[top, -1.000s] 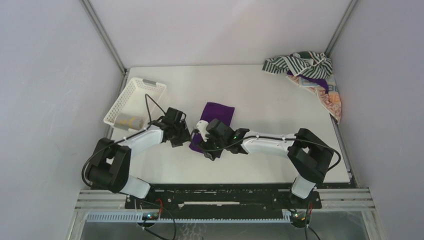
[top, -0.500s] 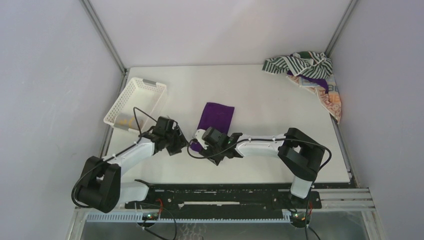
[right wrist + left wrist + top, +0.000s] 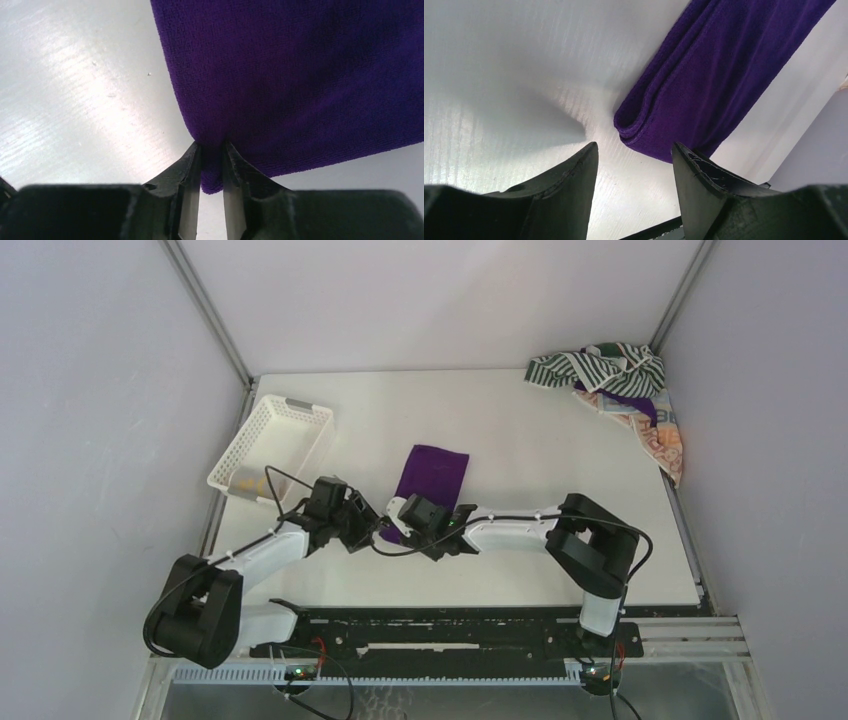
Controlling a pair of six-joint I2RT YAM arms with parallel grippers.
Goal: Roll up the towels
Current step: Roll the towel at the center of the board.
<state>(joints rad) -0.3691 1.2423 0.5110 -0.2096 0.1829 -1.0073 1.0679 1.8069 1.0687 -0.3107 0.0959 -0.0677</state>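
A solid purple towel (image 3: 431, 473) lies folded in the middle of the table. My right gripper (image 3: 402, 530) is at its near edge and is shut on a pinch of the purple towel (image 3: 300, 85) at its corner. My left gripper (image 3: 368, 529) is open and empty just left of that edge; in the left wrist view the folded corner of the purple towel (image 3: 704, 90) lies just beyond its fingertips (image 3: 589, 155), not touching. A green-and-white striped towel (image 3: 590, 365) and an orange patterned towel (image 3: 660, 440) lie piled at the far right corner. A yellow towel (image 3: 245, 483) shows faintly in the basket.
A white lattice basket (image 3: 272, 437) stands at the left edge of the table. Grey walls enclose the table on three sides. The arm bases and a black rail (image 3: 440, 630) run along the near edge.
The right gripper has moved lower toward the towel's near edge. The left gripper stayed close to the towel corner. The right gripper now pinches that corner.
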